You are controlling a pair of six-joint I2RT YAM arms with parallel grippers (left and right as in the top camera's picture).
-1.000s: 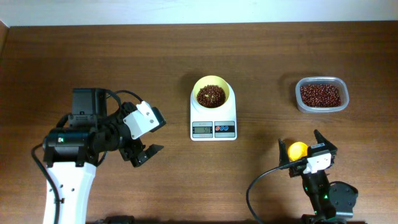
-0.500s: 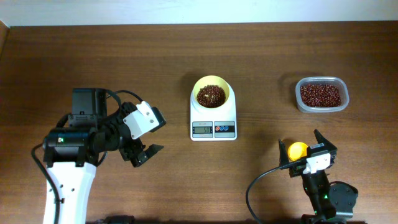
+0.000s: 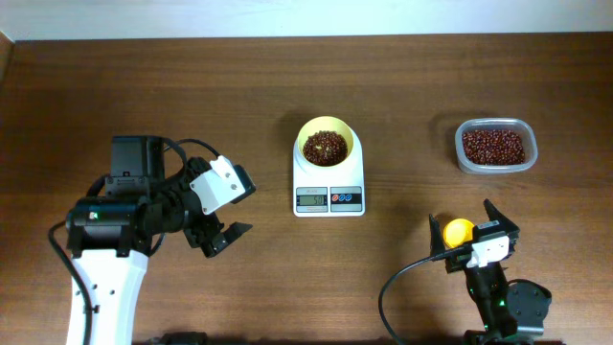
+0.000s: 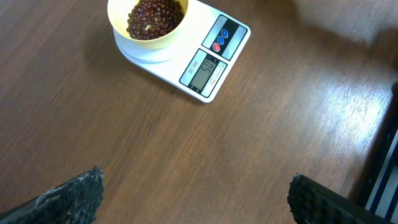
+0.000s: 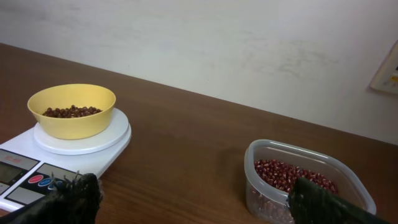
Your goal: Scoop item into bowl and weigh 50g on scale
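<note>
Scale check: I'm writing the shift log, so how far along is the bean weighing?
Done: beans sit in the bowl on the scale, whose display seems to read 50. In hand: nothing; left pincer and right pincer are open, clear of it. Remaining: seemingly nothing, unless the blurry reading needs confirming.

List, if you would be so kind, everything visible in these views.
small round pale-yellow plastic bowl: one, pale yellow, on the scale's platform
white square digital kitchen scale: one, white, table centre
clear rounded-rectangular plastic container: one, clear, far right
small dark red-brown beans: two heaps, red-brown, one in the bowl, one in the container
yellow plastic scoop: one, yellow, near right, by the right gripper
brown wooden table: one, brown, under everything
left gripper: one, black, open and empty, left side
right gripper: one, black, open, near right
</note>
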